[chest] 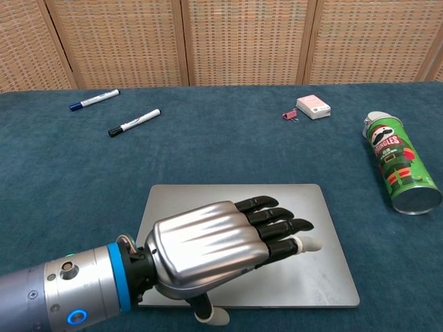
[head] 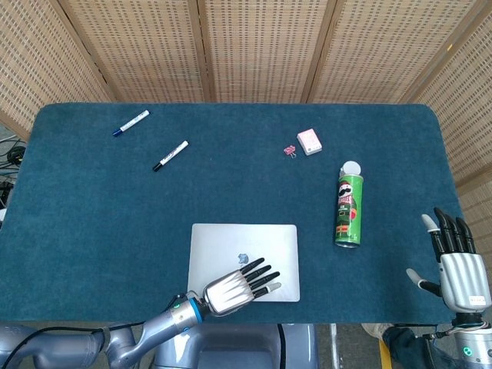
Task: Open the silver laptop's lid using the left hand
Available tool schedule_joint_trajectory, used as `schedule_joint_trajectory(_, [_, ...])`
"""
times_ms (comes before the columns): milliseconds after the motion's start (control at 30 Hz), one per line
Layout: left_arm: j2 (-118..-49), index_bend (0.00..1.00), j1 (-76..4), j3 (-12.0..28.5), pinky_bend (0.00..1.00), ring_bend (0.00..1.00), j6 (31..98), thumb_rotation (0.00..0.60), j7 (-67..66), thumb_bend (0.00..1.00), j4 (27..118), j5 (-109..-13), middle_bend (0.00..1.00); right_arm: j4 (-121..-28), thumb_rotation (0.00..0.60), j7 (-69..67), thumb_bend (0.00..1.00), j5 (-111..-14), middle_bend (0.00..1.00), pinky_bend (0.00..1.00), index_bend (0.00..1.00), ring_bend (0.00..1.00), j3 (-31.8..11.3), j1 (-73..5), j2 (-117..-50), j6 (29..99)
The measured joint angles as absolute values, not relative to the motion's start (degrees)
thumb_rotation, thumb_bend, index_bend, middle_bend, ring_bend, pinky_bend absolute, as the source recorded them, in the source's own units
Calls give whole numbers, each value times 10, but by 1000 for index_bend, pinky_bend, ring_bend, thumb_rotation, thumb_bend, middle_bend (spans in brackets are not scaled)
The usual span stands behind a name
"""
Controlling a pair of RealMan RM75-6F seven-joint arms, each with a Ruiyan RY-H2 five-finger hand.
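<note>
The silver laptop (head: 231, 244) (chest: 315, 266) lies closed and flat near the table's front edge. My left hand (head: 238, 286) (chest: 221, 247) hovers over its front half, palm down, with fingers stretched out toward the right and nothing in them. Its thumb (chest: 210, 315) hangs below the laptop's front edge. Whether the hand touches the lid I cannot tell. My right hand (head: 458, 265) stands off the table's right front corner, fingers up and spread, holding nothing.
A green Pringles can (head: 347, 207) (chest: 399, 167) lies to the right of the laptop. At the back are a pink card box (head: 310, 141), a pink clip (head: 290, 151) and two markers (head: 170, 154) (head: 131, 122). The table is covered in blue cloth (head: 92, 215).
</note>
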State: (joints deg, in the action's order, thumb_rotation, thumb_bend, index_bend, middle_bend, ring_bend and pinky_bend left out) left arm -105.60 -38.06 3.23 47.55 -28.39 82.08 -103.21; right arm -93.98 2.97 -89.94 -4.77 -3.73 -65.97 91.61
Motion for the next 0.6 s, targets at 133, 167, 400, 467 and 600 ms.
schedule_joint_trajectory(133, [-1069, 0, -386, 29, 0, 0, 477, 600, -291, 0, 805, -1026, 0, -940, 600, 27, 0, -900, 0, 0, 0, 0, -48, -37, -659, 915])
schedule_joint_trajectory(167, [-1072, 0, -387, 28, 0, 0, 477, 600, -293, 0, 801, -1023, 0, -940, 600, 26, 0, -900, 0, 0, 0, 0, -48, -37, -658, 915])
schedule_joint_trajectory(400, [-1096, 0, -392, 24, 0, 0, 486, 600, -304, 26, 774, -1005, 0, -940, 600, 15, 0, -900, 0, 0, 0, 0, -47, -38, -656, 910])
schedule_joint_trajectory(467, [-1100, 0, -395, 23, 0, 0, 489, 600, -303, 45, 770, -1002, 0, -940, 600, 14, 0, -899, 0, 0, 0, 0, -47, -38, -655, 909])
schedule_joint_trajectory(600, [-1104, 0, -399, 22, 0, 0, 493, 600, -303, 108, 764, -995, 0, -940, 600, 13, 0, -899, 0, 0, 0, 0, -47, -39, -655, 907])
